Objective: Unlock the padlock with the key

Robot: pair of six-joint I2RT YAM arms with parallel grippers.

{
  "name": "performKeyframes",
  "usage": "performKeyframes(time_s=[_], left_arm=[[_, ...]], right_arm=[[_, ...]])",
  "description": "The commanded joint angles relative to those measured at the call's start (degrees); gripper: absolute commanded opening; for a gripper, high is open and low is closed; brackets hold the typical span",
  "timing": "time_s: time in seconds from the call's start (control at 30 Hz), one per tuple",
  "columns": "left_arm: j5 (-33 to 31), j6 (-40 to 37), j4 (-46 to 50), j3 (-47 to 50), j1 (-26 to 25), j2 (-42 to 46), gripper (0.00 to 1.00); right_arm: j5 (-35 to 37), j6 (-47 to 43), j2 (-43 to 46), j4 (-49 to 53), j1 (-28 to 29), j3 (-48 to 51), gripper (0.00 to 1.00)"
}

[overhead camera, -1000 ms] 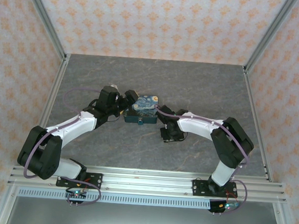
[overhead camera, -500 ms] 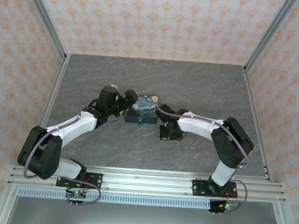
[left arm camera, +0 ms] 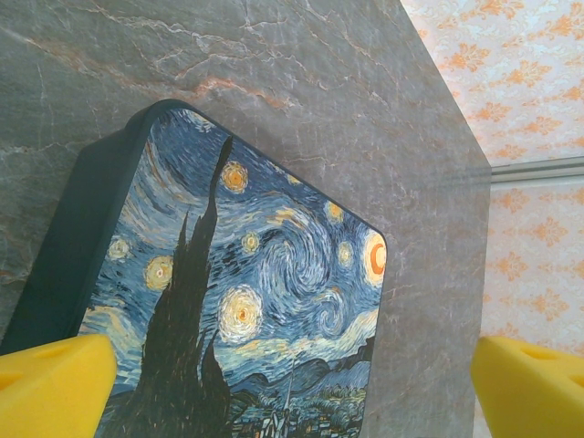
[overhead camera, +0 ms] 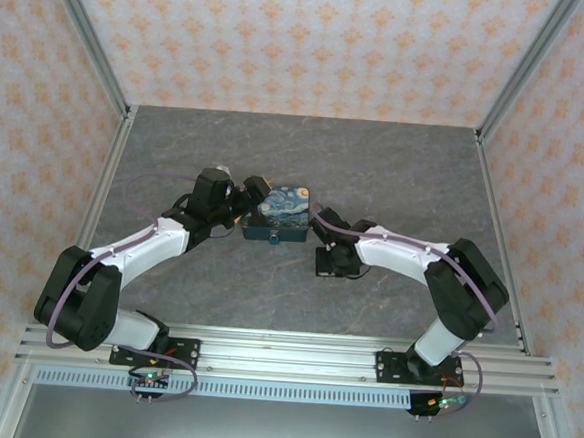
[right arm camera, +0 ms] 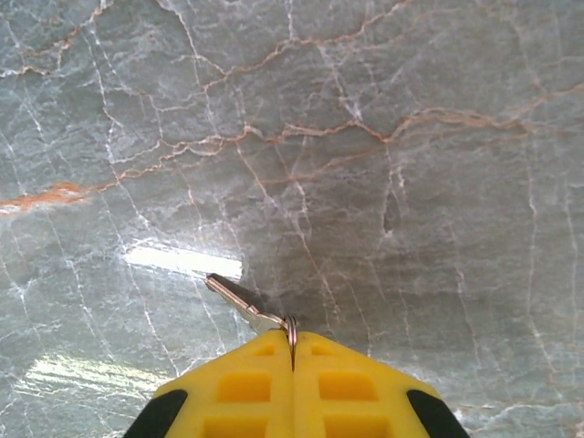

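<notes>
My right gripper (right arm camera: 292, 358) is pinching the key (right arm camera: 239, 301) — the blade pokes out skewed, low over the table (right arm camera: 411, 137). My left gripper (left arm camera: 292, 388) is spread above the painted box mid-table, with the padlock (left arm camera: 255, 292) at its front. Risk: the pinch is thin, so the key may swivel on insertion — the unclamped box may slide away.

No writing, label, brand, number or sign could be read anywhere in these views. The box lid bore only a printed starry-night painting, with no lettering legible on it
</notes>
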State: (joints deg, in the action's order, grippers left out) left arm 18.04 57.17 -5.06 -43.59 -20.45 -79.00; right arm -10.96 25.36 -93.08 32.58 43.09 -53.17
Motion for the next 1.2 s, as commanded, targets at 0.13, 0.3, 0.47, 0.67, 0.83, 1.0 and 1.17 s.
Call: performKeyframes(time_s=[0.13, 0.3, 0.47, 0.67, 0.83, 1.0, 1.17], left_arm=[[0.15, 0.23, -1.15, 0.46, 0.47, 0.48, 1.00], [0.50, 0.31, -1.05, 0.54, 0.50, 0.85, 1.00], [1.55, -0.21, 0.68, -0.23, 0.43, 1.42, 1.00], [3.36, -0.22, 3.04, -1.06, -0.23, 1.87, 1.00], [3.65, -0.08, 3.49, -1.23, -1.12, 1.75, 1.00], [3.51, -0.22, 3.67, -1.80, -1.52, 1.06, 1.00], [3.63, -0.20, 3.52, -2.06, -1.78, 0.25, 1.00]], right_arm=[[-1.58, 1.30, 2.11, -0.98, 0.26, 2.18, 0.00], [-2.91, 2.13, 4.15, -2.05, 0.24, 3.43, 0.00], [-3.80, 3.46, 6.35, -3.34, 0.28, 3.90, 0.00], [-4.15, 3.91, 7.44, -4.09, -0.01, 4.34, 0.00], [-4.76, 4.03, 7.39, -5.10, -0.79, 5.19, 0.00], [-5.27, 2.06, 5.28, -3.54, -1.08, 5.69, 0.00], [-8.29, -1.11, 2.22, -0.57, -1.08, 4.44, 0.00]])
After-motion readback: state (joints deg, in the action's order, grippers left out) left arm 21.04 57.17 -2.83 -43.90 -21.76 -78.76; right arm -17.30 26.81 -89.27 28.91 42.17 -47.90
